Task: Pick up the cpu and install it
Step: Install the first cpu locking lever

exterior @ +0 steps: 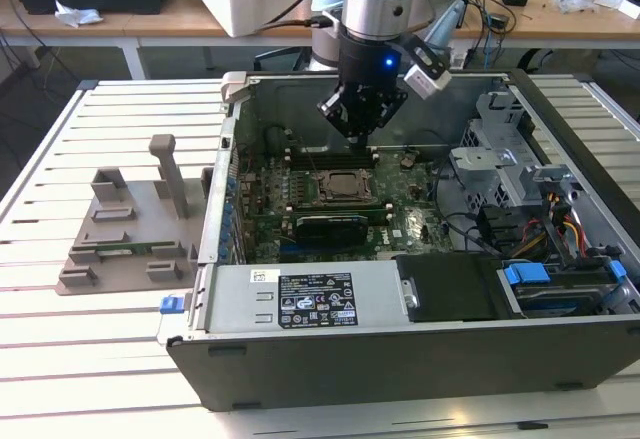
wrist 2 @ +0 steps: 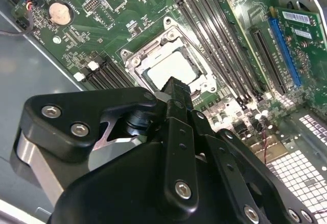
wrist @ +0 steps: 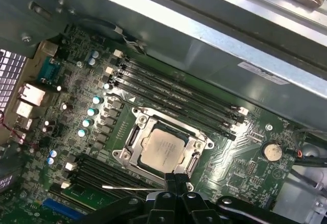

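The cpu (wrist: 163,150), a small square chip with a silver-grey top, lies flat inside the metal socket frame (wrist: 132,138) on the green motherboard; it also shows in the second wrist view (wrist 2: 171,71) and in the exterior view (exterior: 341,185). My gripper (exterior: 360,131) hangs a little above the board, just beyond the socket's far edge. In both wrist views its black fingertips (wrist: 177,179) (wrist 2: 176,89) stand pressed together with nothing between them, beside the socket and apart from the chip.
The open computer case (exterior: 400,349) walls in the board on all sides. Memory slots (wrist: 173,89) flank the socket. A black card (exterior: 333,224), a power supply (exterior: 310,299) and a drive cage with cables (exterior: 540,219) crowd the case. A grey fixture (exterior: 125,229) sits on the exterior view's left.
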Controlling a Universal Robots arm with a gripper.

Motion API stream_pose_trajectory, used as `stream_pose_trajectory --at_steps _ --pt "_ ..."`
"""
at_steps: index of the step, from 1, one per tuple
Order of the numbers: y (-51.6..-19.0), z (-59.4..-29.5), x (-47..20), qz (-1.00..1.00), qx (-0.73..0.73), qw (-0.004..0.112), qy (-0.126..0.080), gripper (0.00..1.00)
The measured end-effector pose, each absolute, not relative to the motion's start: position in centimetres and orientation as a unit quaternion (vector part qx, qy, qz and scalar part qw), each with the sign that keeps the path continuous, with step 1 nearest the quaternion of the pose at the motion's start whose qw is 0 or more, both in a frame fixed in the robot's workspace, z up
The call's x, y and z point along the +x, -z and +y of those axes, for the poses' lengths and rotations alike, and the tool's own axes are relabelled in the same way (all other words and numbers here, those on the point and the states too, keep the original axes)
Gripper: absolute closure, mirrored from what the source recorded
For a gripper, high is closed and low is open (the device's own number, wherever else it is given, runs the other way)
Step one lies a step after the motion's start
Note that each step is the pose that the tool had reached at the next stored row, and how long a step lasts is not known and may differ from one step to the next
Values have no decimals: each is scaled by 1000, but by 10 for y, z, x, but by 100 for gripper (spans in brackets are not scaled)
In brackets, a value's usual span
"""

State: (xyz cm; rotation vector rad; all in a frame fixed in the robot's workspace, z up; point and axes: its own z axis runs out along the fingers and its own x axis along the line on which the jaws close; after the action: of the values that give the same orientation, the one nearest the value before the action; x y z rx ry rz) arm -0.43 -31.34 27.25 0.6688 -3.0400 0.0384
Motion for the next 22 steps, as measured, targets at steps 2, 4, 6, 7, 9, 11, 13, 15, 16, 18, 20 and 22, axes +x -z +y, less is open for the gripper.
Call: stream_pose_trajectory --at_steps 2,4,6,7,9,11,13,15,16,18,20,22 --pt "-273 -313 -4 -974 224 14 -12 89" --pt "-273 -313 -4 -972 236 14 -13 89" --pt "-273 -313 -4 -970 243 14 -13 89" --pt "-273 -313 -4 -969 246 14 -13 89" --pt "-272 -313 -4 -969 248 14 -12 89" --pt "-273 -313 -4 -969 248 14 -12 89" --pt "-273 -313 -4 -973 231 14 -12 89" --pt "-273 -313 -4 -982 187 14 -11 89" --pt "-273 -313 -4 -984 176 14 -11 89" --pt "-273 -313 -4 -986 165 14 -5 89" --pt "-273 -313 -4 -988 153 11 13 89" --pt "-272 -313 -4 -990 141 10 15 89"
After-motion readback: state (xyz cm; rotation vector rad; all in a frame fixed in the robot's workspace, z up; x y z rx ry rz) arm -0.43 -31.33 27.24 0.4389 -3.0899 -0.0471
